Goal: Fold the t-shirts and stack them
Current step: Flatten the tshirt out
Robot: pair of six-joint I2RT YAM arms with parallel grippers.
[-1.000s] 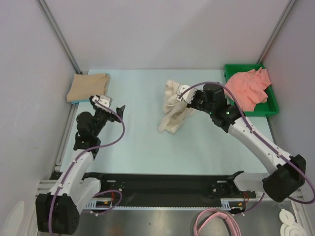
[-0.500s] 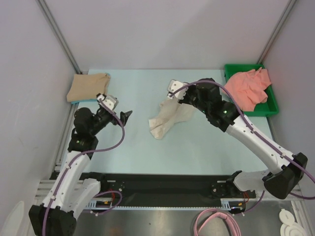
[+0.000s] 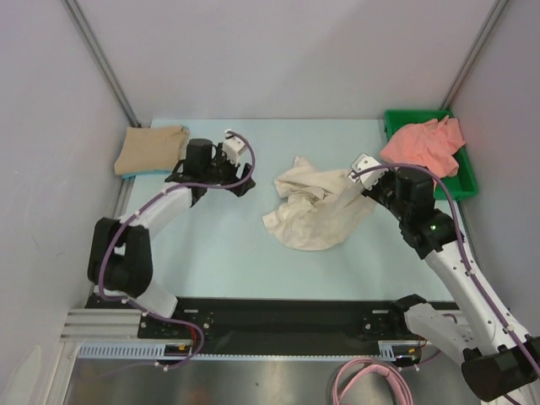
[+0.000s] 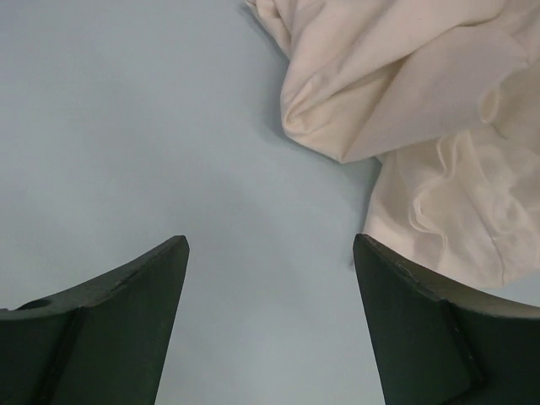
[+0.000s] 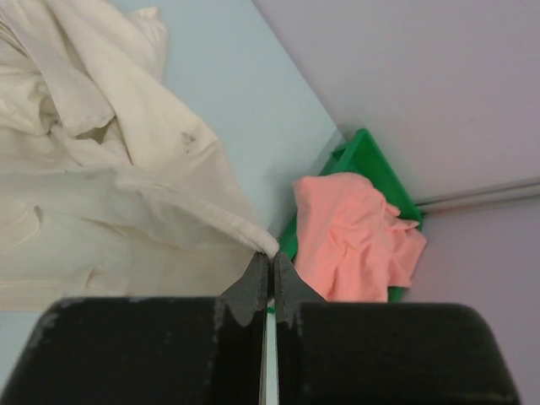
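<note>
A cream-white t-shirt (image 3: pixel 308 215) lies crumpled at mid-table. My right gripper (image 3: pixel 356 179) is shut on its right hem and holds that edge raised high; the right wrist view shows the jaws (image 5: pixel 271 257) pinching the hem of the cream shirt (image 5: pixel 110 194). My left gripper (image 3: pixel 243 181) hovers just left of the shirt, open. Only bare table lies between its fingers (image 4: pixel 126 321), with cream cloth (image 4: pixel 422 101) ahead to the right. At the far left lies a folded tan t-shirt (image 3: pixel 152 149). The salmon-pink t-shirt (image 3: pixel 426 148) is bunched in the tray.
The green tray (image 3: pixel 464 190) sits at the far right corner, also in the right wrist view (image 5: pixel 371 156) with the pink shirt (image 5: pixel 354 236) in it. Grey walls and metal posts enclose the light blue table (image 3: pixel 211 245).
My right gripper has drawn the cream shirt rightward and spread it out. The left arm has swung forward and right toward the shirt's left side, its jaws narrowing a little.
</note>
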